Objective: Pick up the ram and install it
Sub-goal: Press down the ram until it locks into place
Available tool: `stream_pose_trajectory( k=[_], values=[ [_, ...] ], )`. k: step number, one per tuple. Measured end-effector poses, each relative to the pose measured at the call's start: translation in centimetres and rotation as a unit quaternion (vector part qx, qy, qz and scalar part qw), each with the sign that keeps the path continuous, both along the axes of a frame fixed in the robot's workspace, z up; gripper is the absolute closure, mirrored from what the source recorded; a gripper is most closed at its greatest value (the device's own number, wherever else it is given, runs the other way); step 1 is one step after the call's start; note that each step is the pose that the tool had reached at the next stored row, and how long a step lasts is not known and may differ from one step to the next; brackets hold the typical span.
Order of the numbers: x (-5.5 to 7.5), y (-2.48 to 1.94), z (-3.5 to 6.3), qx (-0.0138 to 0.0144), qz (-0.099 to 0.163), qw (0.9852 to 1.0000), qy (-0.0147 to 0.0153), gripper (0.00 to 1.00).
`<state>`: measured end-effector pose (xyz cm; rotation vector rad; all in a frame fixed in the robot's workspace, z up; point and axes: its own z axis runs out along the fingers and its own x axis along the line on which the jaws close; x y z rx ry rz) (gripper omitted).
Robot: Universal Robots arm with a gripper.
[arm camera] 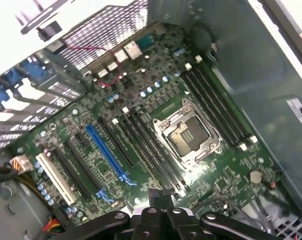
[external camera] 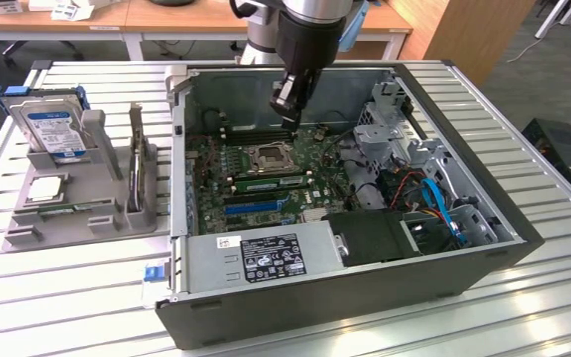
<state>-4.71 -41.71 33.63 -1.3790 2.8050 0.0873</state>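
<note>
No text is legible. Power supply (external camera: 265, 256): a black label (external camera: 268, 256) with white print and certification-style marks, too small to read. Hard drive (external camera: 53, 126): a white label (external camera: 56, 128) with unreadable print. Case wall (arm camera: 270, 90): a small white sticker (arm camera: 299, 110), its marks indistinct. Motherboard (arm camera: 155, 150): silkscreen not resolvable.

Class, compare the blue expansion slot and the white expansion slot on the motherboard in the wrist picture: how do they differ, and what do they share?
1. Colour: the blue slot is bright blue, while the white slot is off-white.
2. Position: the blue slot lies nearer the processor socket. The white slot sits further out, with black slots between the two.
3. Length: the blue slot looks longer than the white slot.

Shared: both are long, narrow, empty and parallel on the motherboard.
</note>
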Motion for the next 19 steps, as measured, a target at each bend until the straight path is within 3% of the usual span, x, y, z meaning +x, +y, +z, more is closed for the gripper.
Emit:
stream_pose_trajectory(
  k=[6, 14, 19],
  values=[
    [-0.04, 0.00, -0.03, 0.0000, -0.057, 0.9984, 0.0000, 0.89],
    [-0.06, 0.00, -0.03, 0.0000, -0.064, 0.9979, -0.0001, 0.89],
    [-0.06, 0.00, -0.03, 0.0000, -0.090, 0.9959, -0.0001, 0.89]
  ],
)
